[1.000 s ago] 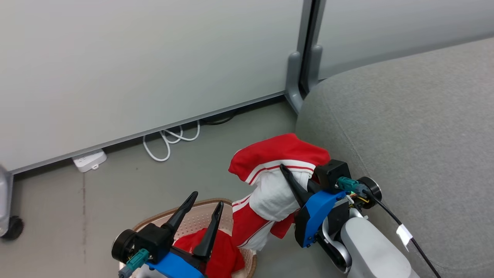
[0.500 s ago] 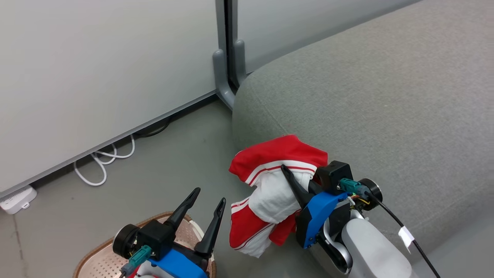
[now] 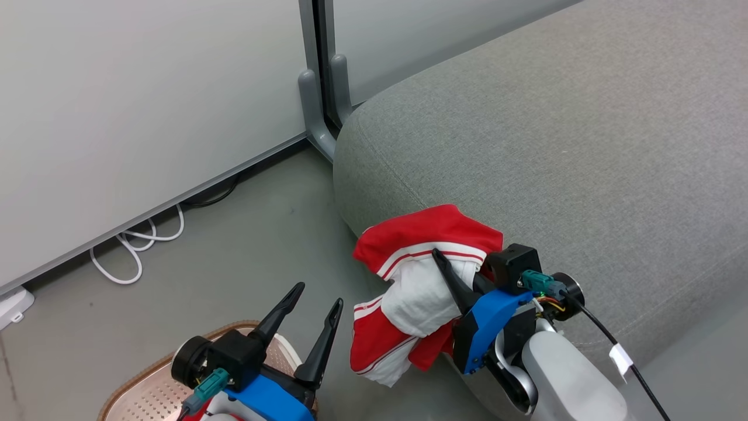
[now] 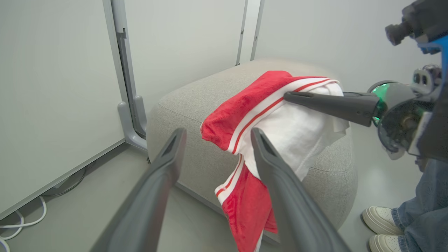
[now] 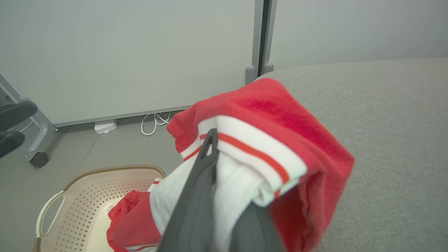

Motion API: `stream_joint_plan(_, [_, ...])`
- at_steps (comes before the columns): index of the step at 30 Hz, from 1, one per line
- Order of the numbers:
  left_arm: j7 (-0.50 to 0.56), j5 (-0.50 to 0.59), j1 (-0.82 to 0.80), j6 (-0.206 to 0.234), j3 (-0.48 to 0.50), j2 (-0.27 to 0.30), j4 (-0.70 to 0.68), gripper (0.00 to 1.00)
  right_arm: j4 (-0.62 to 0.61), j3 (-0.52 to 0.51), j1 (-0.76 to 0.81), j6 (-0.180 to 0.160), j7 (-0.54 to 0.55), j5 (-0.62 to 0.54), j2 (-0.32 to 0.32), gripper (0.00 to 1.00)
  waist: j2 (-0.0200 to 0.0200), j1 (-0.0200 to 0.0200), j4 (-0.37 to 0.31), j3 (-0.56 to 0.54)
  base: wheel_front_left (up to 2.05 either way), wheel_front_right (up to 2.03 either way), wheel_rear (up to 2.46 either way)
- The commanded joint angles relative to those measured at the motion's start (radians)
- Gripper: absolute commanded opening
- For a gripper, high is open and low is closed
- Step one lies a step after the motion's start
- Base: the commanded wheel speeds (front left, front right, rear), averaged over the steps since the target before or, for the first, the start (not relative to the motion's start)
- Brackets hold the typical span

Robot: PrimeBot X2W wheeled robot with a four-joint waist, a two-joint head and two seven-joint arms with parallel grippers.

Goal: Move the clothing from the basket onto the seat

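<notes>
My right gripper [image 3: 441, 260] is shut on a piece of the clothing [image 3: 409, 275], a red garment with white panels and stripes. It hangs bunched in the air against the front left corner of the grey seat [image 3: 555, 146], its lower part drooping toward the floor. The left wrist view shows the clothing [image 4: 266, 115] draped before the seat [image 4: 196, 101] from the right gripper [image 4: 287, 95]. My left gripper [image 3: 318, 295] stands open and empty above the basket [image 3: 146, 386], to the left of the garment. The right wrist view shows the basket [image 5: 70, 196] below the held clothing [image 5: 273, 133].
Pale wall panels with a grey metal post foot [image 3: 318, 99] stand behind the seat. A white cable [image 3: 140, 257] and a power strip [image 3: 11, 304] lie on the floor by the wall. A person's jeans and white shoes [image 4: 381, 220] are beside the seat.
The head camera has swung toward the seat, so the wall, the cable and the basket slid left in the picture. My right gripper keeps its hold on the garment; the left stays open.
</notes>
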Motion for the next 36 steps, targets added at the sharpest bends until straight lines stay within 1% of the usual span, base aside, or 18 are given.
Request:
stream_joint_plan(1, [-0.003, 0.001, -0.007, -0.004, 0.005, 0.008, 0.001, 1.00, -0.002, -0.007, -0.002, -0.001, -0.005, 0.007, -0.001, 0.00, -0.0001, 0.0000, 0.007, 0.006, 0.00, 0.00, 0.00])
stream_joint_plan(3, [-0.003, 0.001, -0.008, -0.004, 0.008, 0.010, -0.001, 1.00, 0.002, -0.010, -0.012, -0.001, 0.003, 0.006, -0.001, 0.00, -0.0001, 0.0000, 0.008, 0.010, 0.00, 0.00, 0.00])
stream_joint_plan(6, [-0.003, 0.006, -0.011, -0.004, 0.009, 0.016, -0.010, 1.00, 0.012, -0.035, -0.068, -0.001, 0.019, 0.007, -0.001, 0.00, -0.0001, 0.0000, 0.013, 0.028, 0.00, 0.00, 0.00])
stream_joint_plan(7, [-0.003, 0.008, -0.020, -0.004, 0.001, 0.022, -0.015, 1.00, 0.026, -0.068, -0.118, -0.001, 0.034, -0.015, -0.005, 0.00, -0.0001, 0.0000, 0.023, 0.048, 0.00, 0.00, 0.00])
stream_joint_plan(11, [-0.003, 0.016, -0.061, -0.004, -0.028, 0.040, -0.029, 1.00, 0.039, -0.133, -0.256, -0.001, 0.066, -0.036, -0.051, 0.00, -0.0001, 0.0000, 0.054, 0.119, 0.00, 0.00, 0.00])
stream_joint_plan(13, [-0.003, 0.018, -0.092, -0.004, -0.048, 0.052, -0.039, 1.00, 0.044, -0.169, -0.333, -0.001, 0.076, -0.031, -0.088, 0.00, -0.0001, 0.0000, 0.076, 0.164, 0.00, 0.00, 0.00])
stream_joint_plan(14, [-0.003, 0.021, -0.128, -0.004, -0.068, 0.066, -0.054, 1.00, 0.048, -0.215, -0.410, -0.001, 0.081, -0.008, -0.132, 0.00, -0.0001, 0.0000, 0.102, 0.215, 0.00, 0.00, 0.00])
stream_joint_plan(18, [-0.003, 0.027, -0.194, -0.004, -0.105, 0.089, -0.087, 1.00, 0.050, -0.302, -0.535, -0.001, 0.094, -0.010, -0.249, 0.00, -0.0001, 0.0000, 0.154, 0.310, 0.00, 0.00, 0.00])
stream_joint_plan(21, [0.004, 0.032, -0.238, -0.004, -0.123, 0.117, -0.120, 1.00, 0.057, -0.376, -0.593, -0.001, 0.091, -0.022, -0.329, 0.00, -0.0001, 0.0000, 0.182, 0.381, 0.00, 0.00, 0.00])
stream_joint_plan(25, [0.014, 0.038, -0.285, -0.004, -0.148, 0.145, -0.163, 1.00, 0.097, -0.489, -0.602, -0.001, 0.055, -0.030, -0.395, 0.00, -0.0001, 0.0000, 0.214, 0.456, 0.00, 0.00, 0.00])
stream_joint_plan(30, [0.021, 0.041, -0.321, -0.004, -0.172, 0.155, -0.186, 1.00, 0.187, -0.623, -0.533, -0.001, -0.018, -0.060, -0.415, 0.00, -0.0001, 0.0000, 0.240, 0.498, 0.00, 0.00, 0.00])
stream_joint_plan(33, [0.021, 0.041, -0.331, -0.004, -0.183, 0.155, -0.190, 1.00, 0.235, -0.686, -0.505, -0.001, -0.062, -0.068, -0.388, 0.00, -0.0001, 0.0000, 0.247, 0.507, 0.00, 0.00, 0.00])
stream_joint_plan(36, [0.018, 0.038, -0.336, -0.004, -0.185, 0.156, -0.193, 1.00, 0.289, -0.706, -0.483, -0.001, -0.089, -0.096, -0.376, 0.00, -0.0001, 0.0000, 0.250, 0.507, 0.00, 0.00, 0.00])
